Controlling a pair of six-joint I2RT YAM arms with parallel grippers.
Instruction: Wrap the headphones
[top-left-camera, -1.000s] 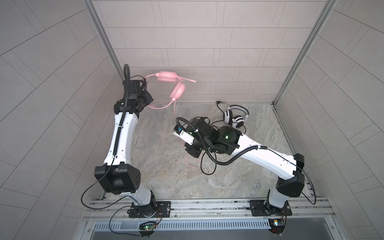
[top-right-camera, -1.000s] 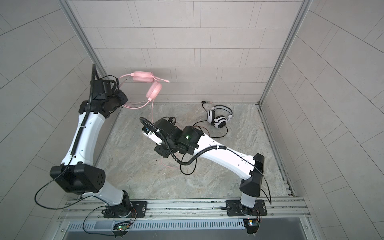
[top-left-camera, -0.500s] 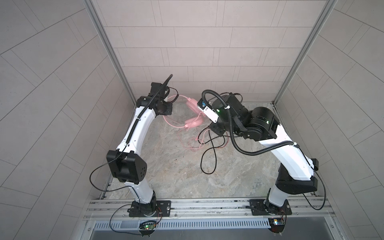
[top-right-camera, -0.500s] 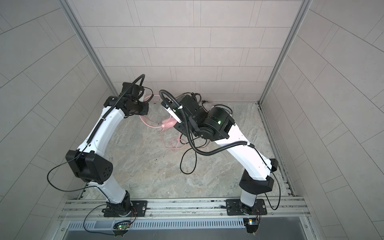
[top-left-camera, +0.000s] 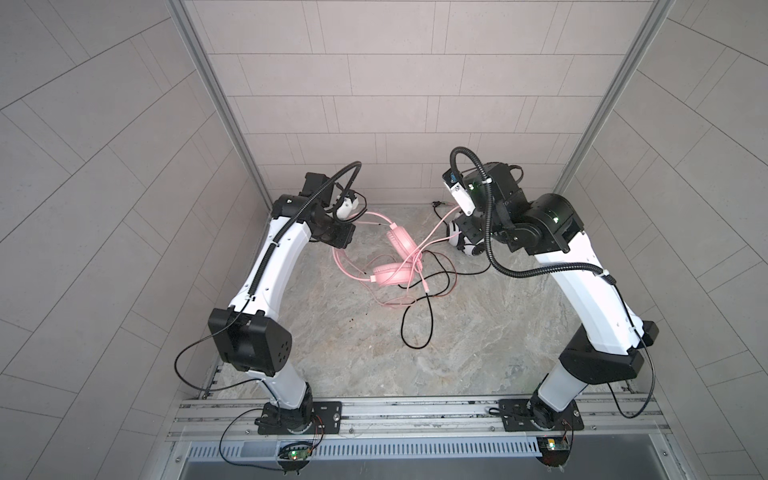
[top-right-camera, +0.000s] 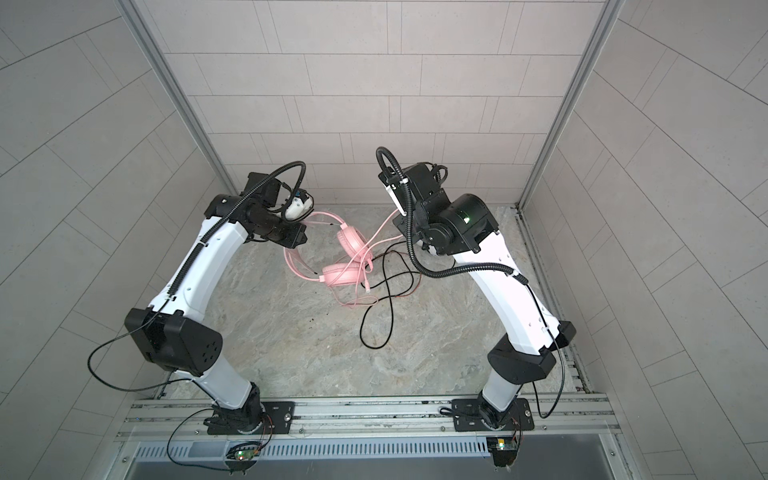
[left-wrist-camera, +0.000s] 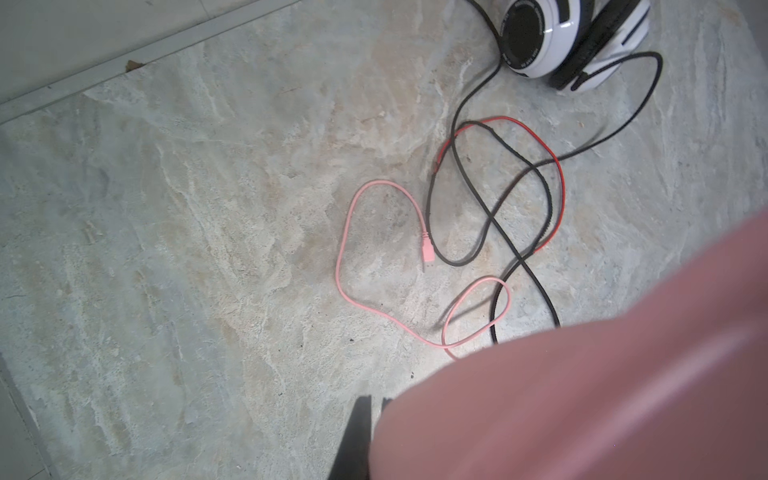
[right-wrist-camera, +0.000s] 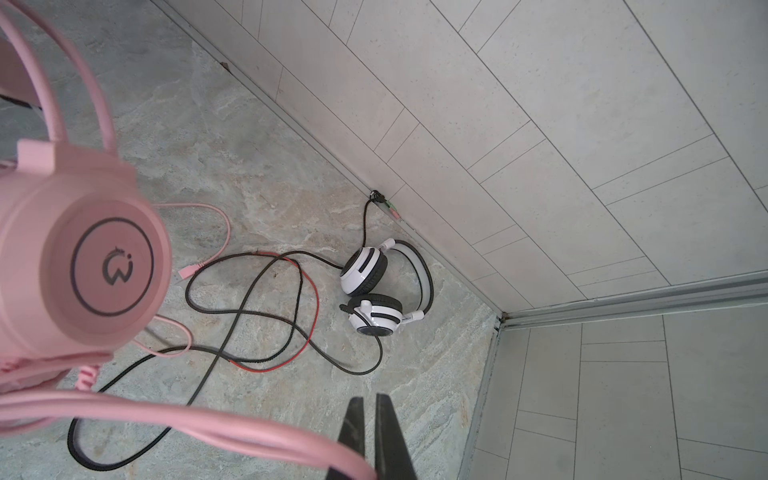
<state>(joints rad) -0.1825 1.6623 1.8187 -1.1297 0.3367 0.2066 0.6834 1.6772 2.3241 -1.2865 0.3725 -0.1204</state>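
In both top views our arms hide how we hold. The pink headset is held up near the middle of the table, with its cups pointing to 3.

Left wrist: our left gripper clamps the headset, a pink blur.

Right wrist: our right gripper pinches the pink cable.

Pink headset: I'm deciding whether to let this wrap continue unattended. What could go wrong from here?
1. The pink cable, pinched by the right gripper, crosses the black cable loops; winding may drag or tangle them.
2. Its plug lies beside a black loop and could snag.
3. The left gripper holds the pink headset only by its headband, so the cups may swing.
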